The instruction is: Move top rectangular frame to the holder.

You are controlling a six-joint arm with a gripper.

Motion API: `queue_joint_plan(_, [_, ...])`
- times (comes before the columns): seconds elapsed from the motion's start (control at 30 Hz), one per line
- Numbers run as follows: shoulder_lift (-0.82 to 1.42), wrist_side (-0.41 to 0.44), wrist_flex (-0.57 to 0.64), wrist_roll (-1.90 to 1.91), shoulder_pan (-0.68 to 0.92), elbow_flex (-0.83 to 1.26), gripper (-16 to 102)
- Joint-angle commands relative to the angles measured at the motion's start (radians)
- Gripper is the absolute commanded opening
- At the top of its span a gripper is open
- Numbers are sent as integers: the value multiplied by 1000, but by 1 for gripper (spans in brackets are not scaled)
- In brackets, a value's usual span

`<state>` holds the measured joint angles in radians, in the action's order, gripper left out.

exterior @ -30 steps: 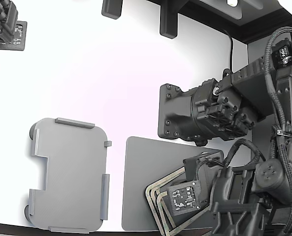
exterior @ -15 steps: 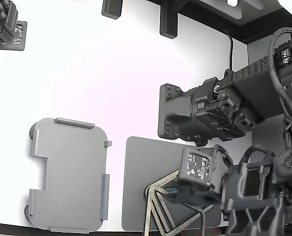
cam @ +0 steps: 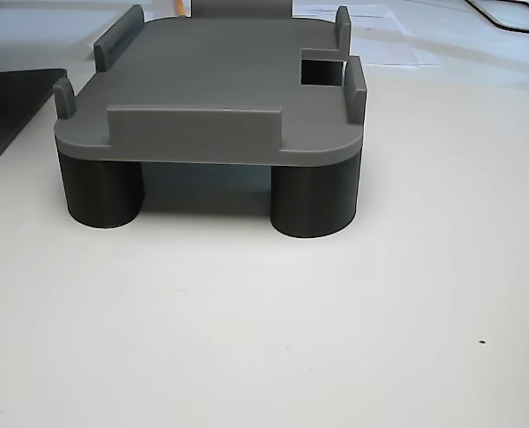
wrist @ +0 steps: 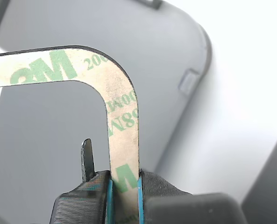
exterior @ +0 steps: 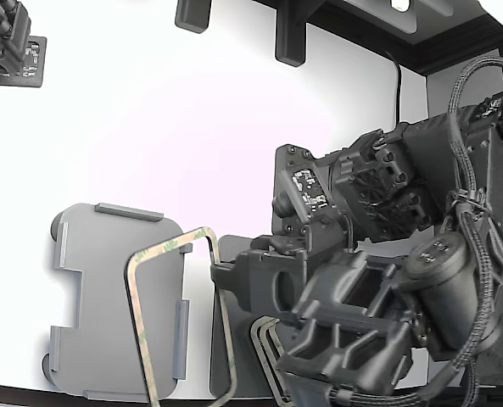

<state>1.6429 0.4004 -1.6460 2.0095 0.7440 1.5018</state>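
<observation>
The tool [wrist: 124, 196] is clamped shut on one long side of the top rectangular frame [exterior: 171, 315], carrying it raised and tilted, probably to line it up between the edge tabs. The frame overhangs the holder's [exterior: 107, 280] three o'clock edge. Remaining frames [exterior: 266, 346] lie on the dark mat [exterior: 243, 254]. Beyond spreads a white surface [exterior: 192, 127].

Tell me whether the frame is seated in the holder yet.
Not yet. The top rectangular frame is pinched in the gripper, overlapping only the holder edge; the other view shows the holder's top bare.
</observation>
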Motion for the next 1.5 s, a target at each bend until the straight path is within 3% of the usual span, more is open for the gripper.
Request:
queue_joint_plan(0.0, [-52, 0, -9, 104, -44, -87, -11])
queue_joint_plan(0.33, [-187, -100, -8, 192, -104, -192, -11])
queue_joint_plan(1.47, [-267, -222, -8, 206, -209, -224, -11])
